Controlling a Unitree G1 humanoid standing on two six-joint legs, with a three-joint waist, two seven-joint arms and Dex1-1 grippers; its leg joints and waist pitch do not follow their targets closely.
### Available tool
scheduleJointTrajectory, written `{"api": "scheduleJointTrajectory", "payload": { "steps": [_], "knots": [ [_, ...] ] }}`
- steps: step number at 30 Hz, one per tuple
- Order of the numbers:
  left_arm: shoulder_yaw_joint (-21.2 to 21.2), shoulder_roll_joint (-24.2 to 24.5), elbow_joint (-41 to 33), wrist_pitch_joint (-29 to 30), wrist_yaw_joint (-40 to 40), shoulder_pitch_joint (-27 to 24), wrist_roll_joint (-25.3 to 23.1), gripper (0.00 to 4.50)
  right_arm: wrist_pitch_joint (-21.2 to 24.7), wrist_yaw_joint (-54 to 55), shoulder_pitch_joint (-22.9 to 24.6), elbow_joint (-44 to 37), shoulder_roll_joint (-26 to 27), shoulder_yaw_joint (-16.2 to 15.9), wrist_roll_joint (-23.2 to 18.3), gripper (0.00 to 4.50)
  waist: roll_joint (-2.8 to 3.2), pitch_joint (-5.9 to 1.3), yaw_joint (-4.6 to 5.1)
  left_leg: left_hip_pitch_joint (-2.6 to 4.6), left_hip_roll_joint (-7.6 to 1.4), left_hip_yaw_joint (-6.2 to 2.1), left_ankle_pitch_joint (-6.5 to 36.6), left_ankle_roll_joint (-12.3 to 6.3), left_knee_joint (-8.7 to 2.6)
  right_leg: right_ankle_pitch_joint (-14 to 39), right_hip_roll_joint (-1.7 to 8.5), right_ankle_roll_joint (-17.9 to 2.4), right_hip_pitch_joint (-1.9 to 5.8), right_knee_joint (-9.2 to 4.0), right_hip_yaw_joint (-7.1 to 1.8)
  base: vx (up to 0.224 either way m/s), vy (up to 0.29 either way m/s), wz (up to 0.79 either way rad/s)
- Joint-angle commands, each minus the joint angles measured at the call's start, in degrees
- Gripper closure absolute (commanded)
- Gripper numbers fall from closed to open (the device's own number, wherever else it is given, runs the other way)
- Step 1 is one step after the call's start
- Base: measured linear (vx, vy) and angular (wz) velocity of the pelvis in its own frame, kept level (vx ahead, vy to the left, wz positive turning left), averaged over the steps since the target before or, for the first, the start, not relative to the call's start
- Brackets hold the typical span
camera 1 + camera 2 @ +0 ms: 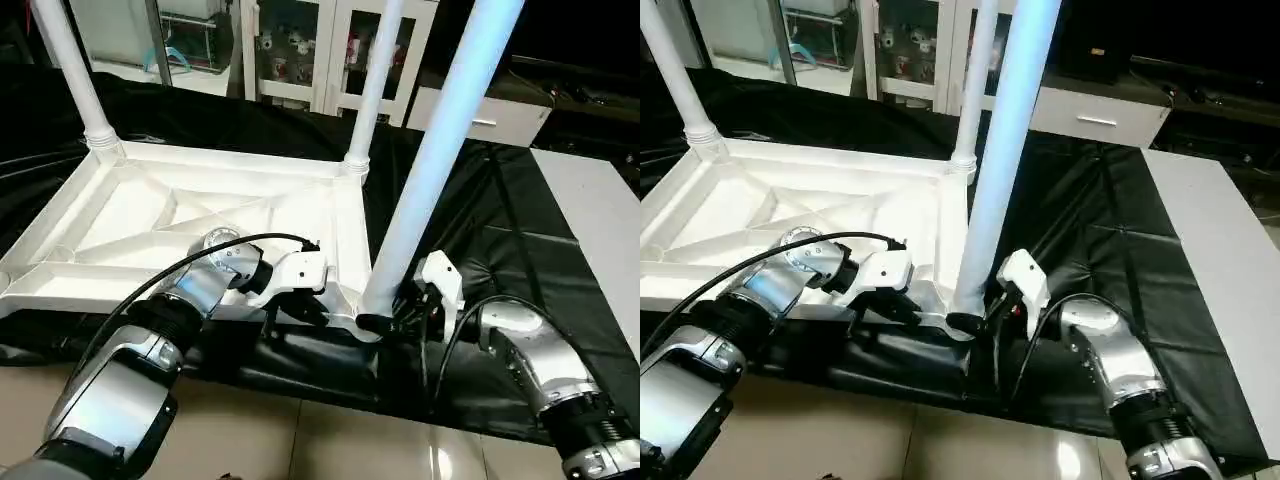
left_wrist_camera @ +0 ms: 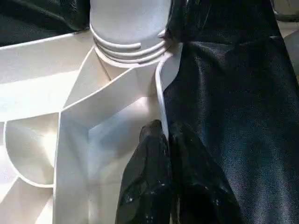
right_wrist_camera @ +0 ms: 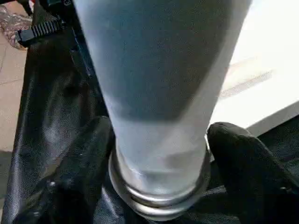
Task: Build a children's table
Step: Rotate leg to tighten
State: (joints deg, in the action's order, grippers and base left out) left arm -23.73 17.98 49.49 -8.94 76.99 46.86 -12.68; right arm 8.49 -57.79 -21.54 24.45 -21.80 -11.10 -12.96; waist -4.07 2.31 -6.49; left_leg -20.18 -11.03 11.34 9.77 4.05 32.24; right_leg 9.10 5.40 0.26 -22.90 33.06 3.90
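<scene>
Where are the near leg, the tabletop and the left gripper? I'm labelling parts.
near leg (image 1: 425,170), left eye view, mid shaft.
tabletop (image 1: 130,215), left eye view, ribbed underside.
left gripper (image 2: 167,140), left wrist view, fingertips.

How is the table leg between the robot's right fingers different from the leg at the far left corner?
The near leg looks thick and bluish, leans right, and has the right gripper fingers either side of its base. The far left leg looks thin and white, leans left, with nothing touching it. Both stand in corner sockets of the upturned tabletop.
</scene>
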Motion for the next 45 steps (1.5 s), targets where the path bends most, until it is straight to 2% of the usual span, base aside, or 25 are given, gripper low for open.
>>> {"api": "scheduleJointTrajectory", "payload": {
  "steps": [1, 7, 15, 17, 19, 22, 23, 24, 25, 26, 27, 28, 29, 30, 31, 32, 33, 34, 35, 36, 37, 38, 39, 42, 45],
  "knots": [
    [-5.6, -0.3, 1.4, 0.1, 3.4, -2.8, -3.9, 4.50, 0.8, 0.6, -0.6, 0.9, -0.5, 0.6, 0.2, 1.43, 0.08, -2.83, 0.35, 0.55, -2.73, -1.22, 19.3, -0.75, -4.07, 19.5, 3.63, -10.8, 1.85, -3.86, -2.46, 0.000, 0.000, 0.00],
    [-5.7, -0.2, 1.3, 0.5, 3.7, -2.7, -4.0, 4.50, 1.1, -0.7, -0.5, 1.5, -0.7, 0.1, 0.6, 1.77, 0.08, -2.90, 0.31, 0.57, -2.73, -1.18, 18.9, -0.77, -4.03, 18.3, 3.59, -11.1, 1.90, -3.74, -2.48, 0.000, 0.000, 0.00],
    [-5.7, 0.2, 1.3, 1.2, 3.6, -2.9, -4.1, 4.50, 1.1, 1.8, 0.4, 2.4, 0.3, 0.6, 1.4, 1.84, 0.17, -2.92, 0.34, 0.60, -2.69, -1.12, 18.4, -0.76, -4.01, 17.1, 3.51, -11.5, 1.94, -3.62, -2.47, 0.000, 0.000, 0.00],
    [-4.6, -1.3, 4.0, 2.0, -3.4, -1.7, -5.2, 4.50, -0.1, 10.3, 0.0, 4.7, 4.4, 3.6, 1.3, 1.84, 0.22, -2.88, 0.49, 0.57, -2.65, -1.16, 19.3, -0.47, -4.06, 18.4, 3.55, -11.2, 1.85, -3.78, -2.46, 0.000, 0.000, 0.00],
    [-2.9, -3.4, 6.8, 2.6, -10.9, -0.3, -5.4, 4.50, -0.3, 19.9, -1.0, 7.5, 9.0, 6.8, 0.8, 1.85, 0.30, -2.63, 1.22, 0.93, -2.49, -1.50, 23.9, 1.58, -4.27, 25.6, 3.64, -9.4, 1.07, -4.51, -2.34, 0.000, 0.000, 0.00],
    [-0.6, -6.3, 10.3, 5.0, -19.8, 1.8, -4.8, 4.50, -1.8, 30.5, -3.3, 12.1, 13.3, 9.4, 1.4, 1.86, 0.30, -2.27, 2.18, 1.73, -2.28, -2.22, 29.2, 2.06, -4.03, 37.0, 3.81, -5.6, 0.41, -6.03, -1.59, -0.064, 0.003, -0.01],
    [0.3, -7.4, 11.5, 6.3, -23.3, 2.6, -4.5, 4.50, -2.6, 34.8, -4.5, 14.3, 14.9, 10.4, 1.7, 1.86, 0.59, -2.04, 2.88, 1.83, -2.19, -2.57, 31.6, 2.50, -3.89, 40.8, 3.81, -4.3, 0.03, -6.58, -0.96, -0.082, 0.022, -0.06],
    [0.8, -8.2, 12.4, 7.4, -25.7, 3.2, -4.3, 4.50, -3.4, 37.8, -5.6, 16.1, 16.0, 11.0, 1.8, 1.86, 0.65, -1.90, 3.48, 2.15, -1.97, -3.05, 34.2, 2.52, -3.66, 43.9, 3.59, -2.3, 0.14, -7.79, 0.24, -0.082, 0.022, -0.06],
    [1.9, -9.6, 13.6, 9.2, -30.1, 4.2, -3.8, 4.50, -4.8, 42.8, -7.6, 19.0, 17.6, 11.9, 2.0, 1.86, 1.36, -1.80, 3.75, 2.82, -2.04, -3.10, 36.3, 2.82, -3.36, 44.3, 3.56, -2.2, -0.35, -8.23, 0.81, -0.101, 0.035, -0.05],
    [3.0, -10.6, 14.4, 10.8, -33.2, 4.9, -3.3, 4.50, -5.7, 46.2, -9.2, 21.1, 18.6, 12.7, 1.8, 1.86, 1.54, -1.91, 5.04, 2.84, -2.44, -3.77, 39.2, 2.44, -3.91, 41.0, 3.14, -2.1, 0.91, -8.70, 2.74, -0.095, 0.057, -0.06],
    [4.4, -11.8, 15.3, 12.3, -37.8, 5.7, -2.5, 4.50, -7.4, 51.7, -11.1, 23.5, 20.1, 14.6, 1.0, 1.86, 2.67, -1.64, 5.23, 2.51, -3.05, -4.20, 41.8, 2.73, -4.80, 37.6, 2.86, -2.7, 1.81, -8.06, 3.47, -0.095, 0.057, -0.06],
    [5.3, -12.6, 15.8, 13.2, -40.5, 6.2, -1.9, 4.50, -8.4, 55.1, -12.2, 24.8, 21.0, 15.8, 0.4, 1.86, 3.58, -1.62, 4.99, -1.31, -5.30, -4.78, 47.4, 3.30, -9.02, 21.5, 1.79, -5.0, 6.24, 0.80, 2.56, -0.124, 0.064, -0.11],
    [5.7, -13.1, 16.4, 13.4, -41.9, 6.6, -1.8, 4.50, -9.3, 56.7, -13.1, 25.8, 22.0, 16.9, -0.1, 1.86, 3.47, -1.25, 3.25, -2.22, -5.28, -1.91, 50.8, 2.85, -11.89, 10.1, 0.29, -5.6, 5.51, 4.81, 2.37, -0.107, 0.007, 0.12],
    [5.8, -13.4, 17.0, 13.3, -42.7, 6.9, -2.0, 4.50, -9.9, 57.5, -13.7, 26.6, 22.7, 17.5, -0.1, 1.86, 0.29, -1.92, 3.14, 2.66, -3.19, -0.54, 43.4, 2.15, -7.83, 20.3, 2.36, -6.2, 1.18, 0.27, -0.85, -0.107, 0.007, 0.12],
    [5.9, -13.9, 17.8, 12.8, -43.0, 7.2, -2.2, 4.50, -11.5, 57.3, -13.9, 27.0, 23.8, 17.2, 0.6, 1.86, -1.47, -1.33, 4.21, 3.81, -0.73, -1.03, 36.6, 2.36, -2.57, 39.3, 4.64, -3.2, -1.51, -6.06, -0.28, 0.032, -0.068, 0.20],
    [5.9, -14.2, 18.1, 12.5, -42.7, 7.2, -2.4, 4.50, -12.4, 55.4, -13.8, 26.8, 24.8, 17.1, 0.3, 1.86, -1.51, -1.42, 2.86, 4.02, 0.53, -1.33, 20.1, -0.32, 3.42, 58.4, 8.77, -0.8, -1.84, -10.11, -1.76, 0.088, -0.058, -0.16],
    [5.6, -14.2, 18.3, 11.7, -41.7, 7.1, -2.8, 4.50, -13.9, 52.5, -13.4, 25.9, 25.9, 16.5, 0.0, 1.86, -0.39, -1.99, 1.60, -1.47, -1.03, -2.87, 10.4, -1.19, -0.33, 52.3, 8.99, -0.8, 3.94, -7.24, -1.65, 0.088, -0.058, -0.16],
    [5.6, -14.2, 18.3, 11.7, -41.7, 7.1, -2.8, 4.50, -13.9, 52.5, -13.4, 25.9, 25.9, 16.5, 0.0, 1.86, -0.39, -1.99, 1.60, -1.47, -1.03, -2.87, 10.4, -1.19, -0.33, 52.3, 8.99, -0.8, 3.94, -7.24, -1.65, 0.058, -0.002, -0.33],
    [5.6, -14.2, 18.4, 11.6, -41.5, 7.0, -2.9, 4.50, -14.2, 51.9, -13.3, 25.8, 26.1, 16.5, -0.1, 1.86, 1.02, -2.07, 2.16, -1.24, -2.76, -3.64, 16.1, 1.83, -3.72, 36.8, 4.90, -2.5, 2.69, -5.42, 0.54, 0.000, 0.000, 0.00],
    [5.4, -14.1, 18.6, 11.6, -40.8, 7.0, -3.1, 4.50, -14.6, 49.7, -13.3, 25.4, 26.3, 16.6, -0.9, 1.51, 1.48, -2.34, 2.00, -0.47, -3.07, -3.65, 18.7, 2.43, -3.95, 31.8, 4.66, -3.9, 2.36, -5.08, 0.36, 0.000, 0.000, 0.00],
    [4.5, -13.4, 18.5, 10.9, -38.5, 6.5, -3.7, 4.50, -15.5, 45.7, -12.7, 23.4, 25.9, 16.1, -1.7, 1.51, 1.33, -2.37, 2.15, 0.22, -3.25, -3.38, 21.6, 2.91, -4.16, 23.2, 4.35, -7.4, 1.78, -4.43, -0.24, 0.000, 0.000, 0.00],
    [4.1, -13.1, 18.6, 10.6, -37.7, 6.3, -4.0, 4.50, -16.1, 44.7, -12.7, 23.0, 25.7, 15.9, -1.8, 1.30, 1.21, -2.38, 2.10, -0.18, -3.11, -3.25, 21.0, 2.68, -4.33, 20.2, 4.26, -8.6, 2.29, -4.08, -0.28, 0.000, 0.000, 0.00],
    [3.7, -12.6, 18.4, 10.4, -36.9, 6.1, -4.3, 4.50, -16.1, 44.0, -12.2, 21.5, 24.8, 15.7, -1.9, 1.13, 0.67, -2.14, 2.07, -0.81, -2.90, -2.91, 20.2, 1.30, -4.52, 19.7, 4.32, -9.3, 2.83, -3.86, -0.36, 0.000, 0.000, 0.00],
    [2.4, -11.0, 18.2, 8.9, -33.2, 5.5, -4.8, 4.50, -14.3, 39.4, -10.3, 15.4, 21.0, 15.5, -2.8, 1.06, 0.22, -2.13, 1.97, -0.62, -2.77, -2.57, 20.1, 0.07, -4.25, 24.8, 4.76, -8.6, 2.63, -4.50, -0.67, 0.000, 0.000, 0.00],
    [1.6, -9.8, 17.7, 7.1, -29.2, 4.9, -5.1, 4.50, -11.1, 33.5, -8.3, 10.6, 17.7, 14.8, -4.1, 0.82, 0.23, -2.27, 1.44, -0.40, -2.82, -2.16, 16.3, -1.13, -3.95, 20.3, 4.58, -9.2, 2.60, -4.13, -1.00, 0.000, 0.000, 0.00]
  ]
}}
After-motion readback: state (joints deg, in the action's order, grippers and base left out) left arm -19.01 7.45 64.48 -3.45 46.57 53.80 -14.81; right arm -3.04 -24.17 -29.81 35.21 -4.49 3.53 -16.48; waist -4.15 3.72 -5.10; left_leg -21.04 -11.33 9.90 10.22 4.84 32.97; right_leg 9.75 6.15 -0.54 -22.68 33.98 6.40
